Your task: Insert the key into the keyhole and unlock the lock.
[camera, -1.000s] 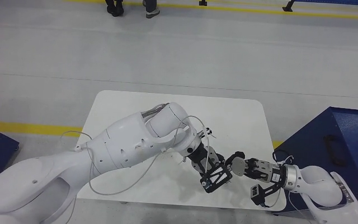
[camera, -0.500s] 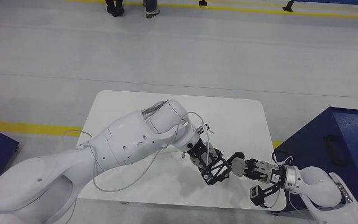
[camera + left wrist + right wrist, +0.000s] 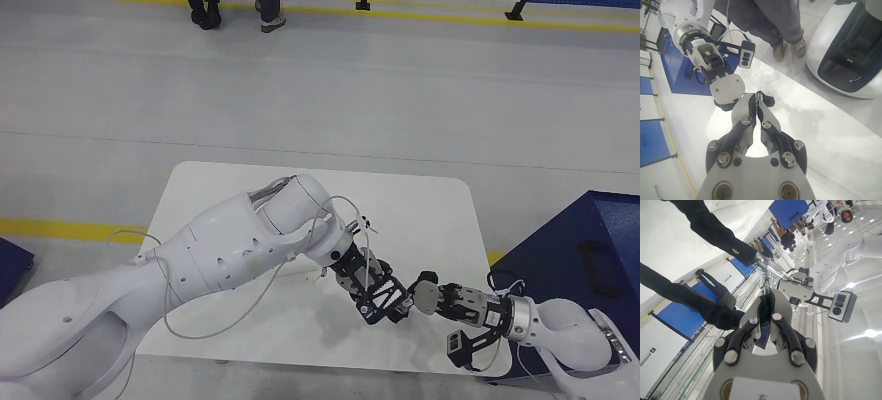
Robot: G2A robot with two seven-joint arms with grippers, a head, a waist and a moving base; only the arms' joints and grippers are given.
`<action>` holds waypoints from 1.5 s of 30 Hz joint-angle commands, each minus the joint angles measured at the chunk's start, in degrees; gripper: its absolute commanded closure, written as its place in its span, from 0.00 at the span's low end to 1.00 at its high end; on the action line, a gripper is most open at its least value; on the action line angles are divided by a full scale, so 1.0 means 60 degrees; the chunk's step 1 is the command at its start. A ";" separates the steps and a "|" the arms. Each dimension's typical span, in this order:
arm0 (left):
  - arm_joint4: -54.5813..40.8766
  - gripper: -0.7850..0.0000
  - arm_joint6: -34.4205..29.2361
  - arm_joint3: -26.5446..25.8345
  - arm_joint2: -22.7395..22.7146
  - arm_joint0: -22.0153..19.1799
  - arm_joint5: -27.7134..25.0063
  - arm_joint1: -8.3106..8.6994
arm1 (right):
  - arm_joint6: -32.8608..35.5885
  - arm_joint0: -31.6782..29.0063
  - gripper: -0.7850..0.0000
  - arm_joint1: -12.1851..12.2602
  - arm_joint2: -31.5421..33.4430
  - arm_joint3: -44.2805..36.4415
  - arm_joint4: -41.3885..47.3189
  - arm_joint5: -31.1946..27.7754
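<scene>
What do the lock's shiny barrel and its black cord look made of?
Shiny barrel: polished metal, likely chromed, judging by its mirror-like highlights. Black cord: a matte, soft-looking sleeve, perhaps fabric or rubber; the look leaves open which.

the top camera is looking steeply down on the table [image 3: 420,210] from above. each wrist camera is sitting close behind its gripper, left gripper [image 3: 756,98] and right gripper [image 3: 767,299] facing each other; all three are sharing that meeting point.
</scene>
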 commanded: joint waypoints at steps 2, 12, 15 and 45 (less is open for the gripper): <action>-0.0036 1.00 0.0000 -0.0068 0.0000 -0.0033 0.0000 0.0040 | 0.0023 -0.0022 1.00 0.0018 0.0005 -0.0014 0.0000 -0.0036; 0.0006 1.00 -0.0002 -0.0427 0.0000 -0.0567 0.0000 0.0510 | 0.0262 0.0012 1.00 0.0117 0.0040 0.0079 0.0000 -0.0241; 0.0220 1.00 -0.0002 -0.0401 0.0000 -0.0585 0.0000 0.0606 | 0.0304 0.0018 1.00 0.0155 0.0060 0.0067 0.0000 -0.0212; 0.0826 1.00 -0.0004 -0.0373 0.0000 -0.0605 0.0000 0.0110 | 0.0653 -0.0281 1.00 0.0517 0.0070 -0.0116 0.0000 -0.0225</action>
